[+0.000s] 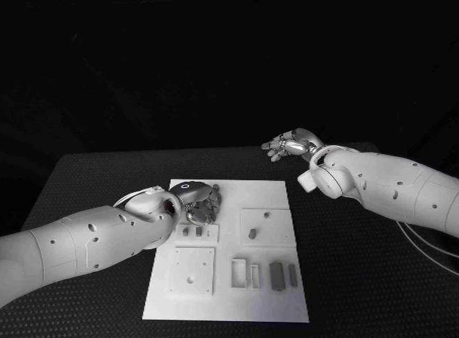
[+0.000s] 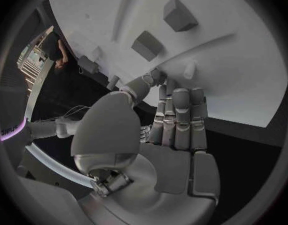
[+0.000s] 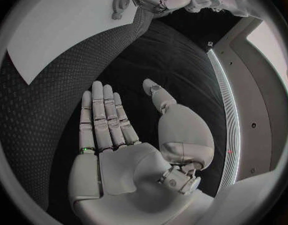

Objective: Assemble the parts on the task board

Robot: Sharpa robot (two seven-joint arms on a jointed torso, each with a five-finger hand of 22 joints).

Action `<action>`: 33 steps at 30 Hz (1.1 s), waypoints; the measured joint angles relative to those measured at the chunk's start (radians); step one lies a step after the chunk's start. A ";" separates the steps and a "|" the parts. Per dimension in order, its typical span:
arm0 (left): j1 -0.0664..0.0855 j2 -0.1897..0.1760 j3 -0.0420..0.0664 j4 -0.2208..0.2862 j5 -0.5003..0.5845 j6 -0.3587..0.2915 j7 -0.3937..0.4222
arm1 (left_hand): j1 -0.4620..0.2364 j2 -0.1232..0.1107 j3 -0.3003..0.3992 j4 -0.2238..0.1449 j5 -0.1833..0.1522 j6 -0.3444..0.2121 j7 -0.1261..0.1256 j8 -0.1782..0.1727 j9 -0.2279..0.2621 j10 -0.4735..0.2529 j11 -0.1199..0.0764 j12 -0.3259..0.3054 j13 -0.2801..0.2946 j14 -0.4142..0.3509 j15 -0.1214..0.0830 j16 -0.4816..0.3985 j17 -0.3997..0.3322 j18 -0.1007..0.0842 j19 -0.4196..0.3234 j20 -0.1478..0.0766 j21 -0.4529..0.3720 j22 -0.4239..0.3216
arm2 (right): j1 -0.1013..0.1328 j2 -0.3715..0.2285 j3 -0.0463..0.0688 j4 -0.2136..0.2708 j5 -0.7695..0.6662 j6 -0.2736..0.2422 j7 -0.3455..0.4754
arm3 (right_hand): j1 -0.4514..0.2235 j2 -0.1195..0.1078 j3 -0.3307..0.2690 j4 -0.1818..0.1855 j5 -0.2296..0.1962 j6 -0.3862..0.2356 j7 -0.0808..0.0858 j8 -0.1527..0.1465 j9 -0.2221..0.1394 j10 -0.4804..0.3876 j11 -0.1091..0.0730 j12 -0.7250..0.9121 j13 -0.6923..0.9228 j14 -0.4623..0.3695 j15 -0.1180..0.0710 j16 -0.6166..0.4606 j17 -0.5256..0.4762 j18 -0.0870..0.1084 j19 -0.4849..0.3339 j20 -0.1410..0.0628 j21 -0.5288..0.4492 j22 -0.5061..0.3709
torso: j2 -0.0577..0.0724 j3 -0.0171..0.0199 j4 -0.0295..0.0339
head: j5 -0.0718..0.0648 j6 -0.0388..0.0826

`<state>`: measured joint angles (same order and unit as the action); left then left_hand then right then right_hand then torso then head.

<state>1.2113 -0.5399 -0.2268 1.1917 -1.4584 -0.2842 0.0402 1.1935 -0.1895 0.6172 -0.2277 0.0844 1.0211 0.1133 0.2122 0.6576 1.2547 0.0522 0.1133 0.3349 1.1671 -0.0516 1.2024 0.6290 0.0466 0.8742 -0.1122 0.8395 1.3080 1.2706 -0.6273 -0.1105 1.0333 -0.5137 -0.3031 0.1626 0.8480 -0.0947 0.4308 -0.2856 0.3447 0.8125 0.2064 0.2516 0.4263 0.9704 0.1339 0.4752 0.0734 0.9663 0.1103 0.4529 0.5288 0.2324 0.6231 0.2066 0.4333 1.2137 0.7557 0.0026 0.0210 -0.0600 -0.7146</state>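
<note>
A white task board point(image 1: 270, 193) lies mid-tabletop point(image 1: 98, 172), small grey parts point(image 1: 252, 233) on it. The left hand point(image 1: 197, 204) hovers over its far-left corner, fingers apart, holding nothing. The right hand point(image 1: 291, 146) waits beyond, open. The parts look light, rigid, smooth — likely best pinched across their flat sides.

Open desk point(image 1: 98, 176) flanking the task board point(image 1: 275, 296) on both sides. Left robot hand point(image 1: 199, 204) blocking the board's far-left corner; small upright parts point(image 1: 278, 274) cluttering the near half.
</note>
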 measured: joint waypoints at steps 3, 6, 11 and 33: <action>0.000 0.001 0.000 0.000 -0.001 0.004 0.000 | 0.002 0.002 0.000 0.000 0.000 0.000 0.000 0.000 -0.002 0.000 0.000 0.002 0.002 -0.002 -0.002 0.002 0.000 0.000 0.000 0.000 0.001 0.000 | 0.000 0.000 0.000 0.001 0.000 0.000 0.000 | 0.000 0.000 0.000 0.000 0.000 0.000 0.000 0.000 -0.001 0.000 0.000 0.000 0.000 0.000 0.000 0.000 0.000 0.000 0.000 0.000 0.000 0.000 | 0.000 0.0003 0.0000 | 0.001 -0.001; 0.000 0.003 0.000 -0.003 -0.002 0.009 0.000 | -0.001 0.006 0.000 0.000 0.000 0.000 0.000 0.000 -0.003 0.000 0.000 0.004 0.002 -0.002 -0.002 0.002 0.000 0.000 0.000 0.000 0.001 0.000 | 0.000 -0.001 0.000 0.001 0.000 0.000 0.000 | 0.000 0.000 0.000 0.000 0.000 0.000 0.000 0.000 -0.001 0.000 0.000 0.000 0.000 0.000 0.000 0.000 0.000 0.000 0.000 0.000 0.000 0.000 | 0.000 0.0003 -0.0001 | 0.001 -0.001; 0.001 0.011 0.001 -0.012 -0.003 0.015 0.000 | -0.003 0.007 0.000 0.000 0.000 0.000 0.000 0.000 -0.004 0.005 0.001 0.011 0.004 -0.002 -0.002 0.007 0.001 0.000 0.000 0.000 0.001 0.000 | 0.000 0.000 0.000 0.001 0.000 0.000 0.000 | 0.000 0.000 0.000 0.000 0.000 0.000 0.000 0.000 -0.001 0.000 0.000 0.000 0.000 0.000 0.000 0.000 0.000 0.000 0.000 0.000 0.000 0.000 | 0.000 0.0005 -0.0012 | 0.001 -0.001; -0.001 0.016 0.002 -0.016 -0.012 0.019 0.003 | -0.006 0.072 0.000 0.000 0.004 0.058 -0.015 0.020 -0.013 0.046 -0.018 0.026 0.011 0.009 -0.020 0.029 -0.001 0.000 0.000 0.000 0.020 0.000 | 0.000 -0.001 0.000 0.002 0.000 0.000 0.000 | 0.000 0.000 0.000 0.000 0.000 0.000 0.000 0.000 -0.001 0.000 0.000 0.000 0.000 0.000 0.000 0.000 -0.001 0.000 0.000 0.000 -0.004 0.002 | 0.000 0.0009 -0.0001 | -0.002 -0.004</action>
<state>1.2104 -0.5243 -0.2252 1.1757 -1.4707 -0.2653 0.0436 1.1871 -0.1179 0.6169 -0.2280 0.0887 1.0790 0.0981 0.2326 0.6449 1.3008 0.0339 0.1395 0.3456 1.1757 -0.0717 1.2314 0.6281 0.0464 0.8741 -0.1122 0.8593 1.3076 1.2706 -0.6286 -0.1105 1.0350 -0.5137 -0.3026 0.1626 0.8479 -0.0947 0.4308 -0.2855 0.3447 0.8129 0.2061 0.2516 0.4255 0.9704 0.1339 0.4752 0.0737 0.9663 0.1103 0.4529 0.5280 0.2324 0.6231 0.2066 0.4296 1.2156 0.7556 0.0035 0.0209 -0.0623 -0.7188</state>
